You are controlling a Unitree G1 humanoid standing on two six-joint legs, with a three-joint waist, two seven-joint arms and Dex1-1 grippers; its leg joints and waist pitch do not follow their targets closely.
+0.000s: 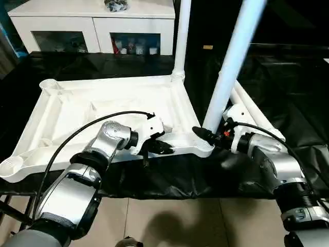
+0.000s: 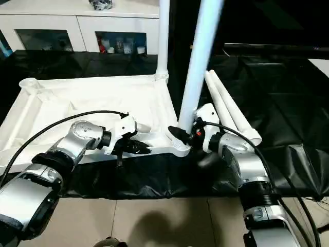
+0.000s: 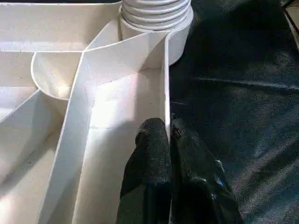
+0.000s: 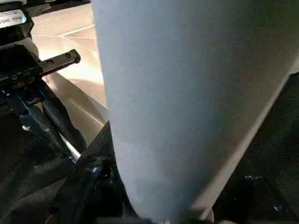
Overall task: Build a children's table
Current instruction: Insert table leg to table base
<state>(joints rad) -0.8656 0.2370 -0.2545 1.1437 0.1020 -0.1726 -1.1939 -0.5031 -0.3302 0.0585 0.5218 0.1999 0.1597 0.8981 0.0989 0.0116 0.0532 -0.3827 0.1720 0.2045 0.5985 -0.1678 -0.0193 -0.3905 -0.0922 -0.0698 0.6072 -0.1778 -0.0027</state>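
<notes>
Head view: right pincer (image 1: 205,135) grips leg (image 1: 231,67)

Indoor test room: white glass-door cabinet (image 1: 92,31), black-draped work surface (image 1: 288,82).

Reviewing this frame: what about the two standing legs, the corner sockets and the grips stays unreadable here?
- Tops of the far leg and near leg: cut off by the head views' upper edge.
- Lower end of the near leg: hidden by the right gripper.
- Right wrist view: the leg blocks the fingers.
- Left gripper pinches the tabletop rim; between the fingers, its wall is hidden.
</notes>
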